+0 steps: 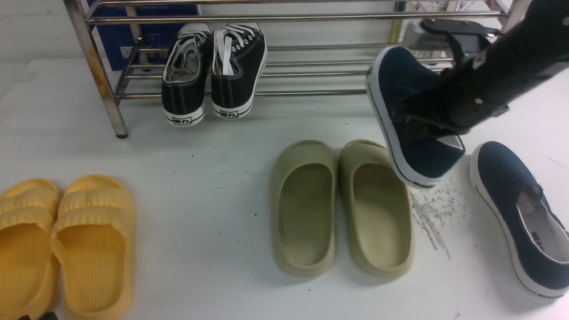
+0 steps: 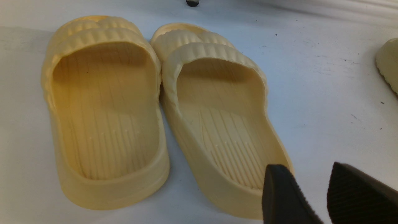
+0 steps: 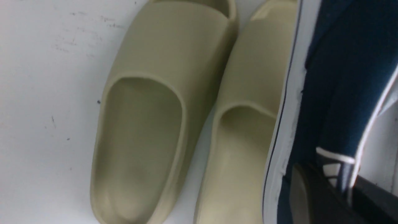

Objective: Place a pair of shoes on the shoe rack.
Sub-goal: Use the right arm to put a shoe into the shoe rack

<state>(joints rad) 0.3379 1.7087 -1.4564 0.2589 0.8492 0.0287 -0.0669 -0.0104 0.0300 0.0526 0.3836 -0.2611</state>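
Navy first shoe (image 1: 400, 80), front view: clamped in right hand (image 1: 424, 129), tilted clear of tabletop (image 1: 200, 200), short of shoe rack (image 1: 311, 18) beyond hand; second shoe (image 1: 502, 178) near hand, untouched. Left wrist: left hand (image 2: 318, 189) parted, empty, above yellow slides (image 2: 105, 109). Right wrist: grip at shoe collar; both placements outstanding.

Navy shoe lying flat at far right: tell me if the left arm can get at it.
Probably not. Its jaws hang over the yellow slides at far left; the navy shoe lies far right, beyond the olive slides and the right arm's lifted shoe.
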